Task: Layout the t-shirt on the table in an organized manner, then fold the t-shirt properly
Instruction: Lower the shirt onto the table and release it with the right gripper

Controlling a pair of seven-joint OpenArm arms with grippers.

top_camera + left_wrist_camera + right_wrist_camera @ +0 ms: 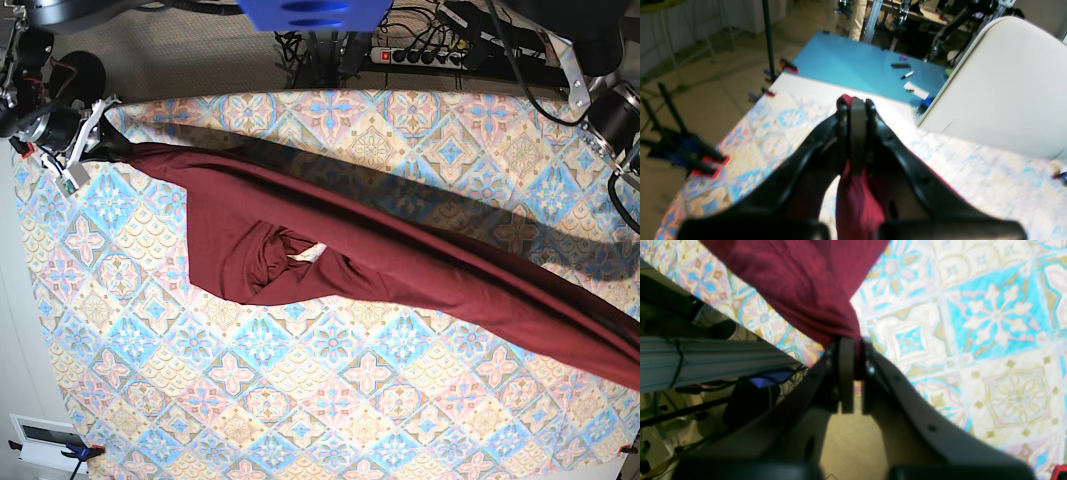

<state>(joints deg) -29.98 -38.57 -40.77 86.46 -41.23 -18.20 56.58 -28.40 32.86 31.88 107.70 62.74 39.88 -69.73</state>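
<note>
Above the table (330,420); t-shirt (330,250) stretched

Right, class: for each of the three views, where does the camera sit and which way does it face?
Left wrist: on the left arm, looking along its claw, shut on the t-shirt, over the table.
Right wrist: on the right arm, facing down past its claw, which grips the shirt.
Base: overhead, looking down; arms at both edges.
All share shirt and table.

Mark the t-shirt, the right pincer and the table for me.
t-shirt (300,250): base view, bunched middle of the fabric.
right pincer (853,350): right wrist view, between the fingertips, clamped on shirt fabric.
table (300,410): base view, bare patterned cloth below the shirt.
</note>
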